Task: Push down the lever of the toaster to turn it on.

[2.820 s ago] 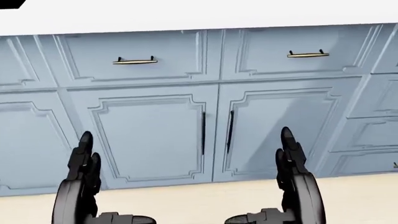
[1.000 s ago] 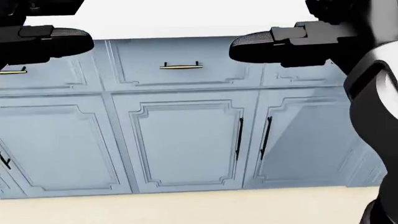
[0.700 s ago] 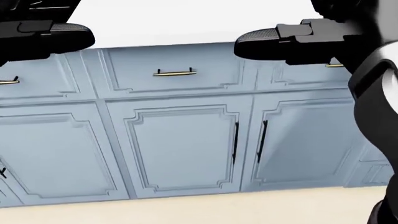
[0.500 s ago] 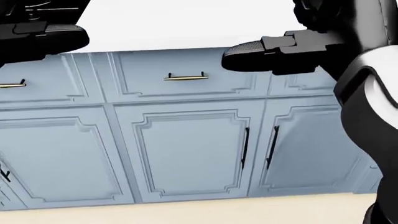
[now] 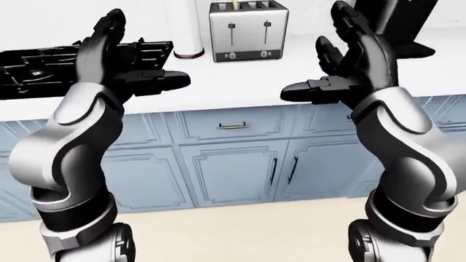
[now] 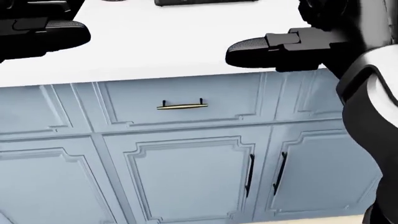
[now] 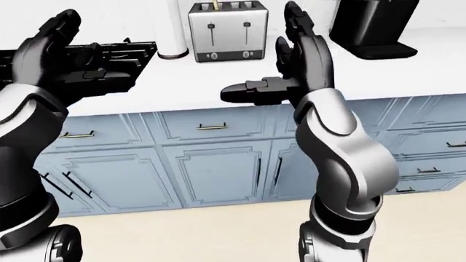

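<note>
A silver toaster (image 5: 248,31) stands on the white counter (image 5: 240,82) at the top middle of the left-eye view. Its face has two vertical slots, and the black levers (image 5: 231,26) sit near the slots' tops. My left hand (image 5: 135,54) is raised and open, palm inward, to the left of the toaster and nearer to me. My right hand (image 5: 328,60) is raised and open, to the toaster's right and nearer to me. Neither hand touches the toaster. In the head view the left thumb (image 6: 43,35), the right thumb (image 6: 261,46) and part of my right arm show.
A black stovetop (image 5: 43,71) lies on the counter at the left. A white cylinder (image 5: 186,27) stands just left of the toaster. A dark appliance (image 7: 371,27) stands at its right. Blue cabinet doors and a drawer with a brass handle (image 6: 181,106) are below the counter.
The camera has tilted up: the cabinets have slid down the head view and more counter top shows. Both hands rose from low to counter height before that and stay open.
</note>
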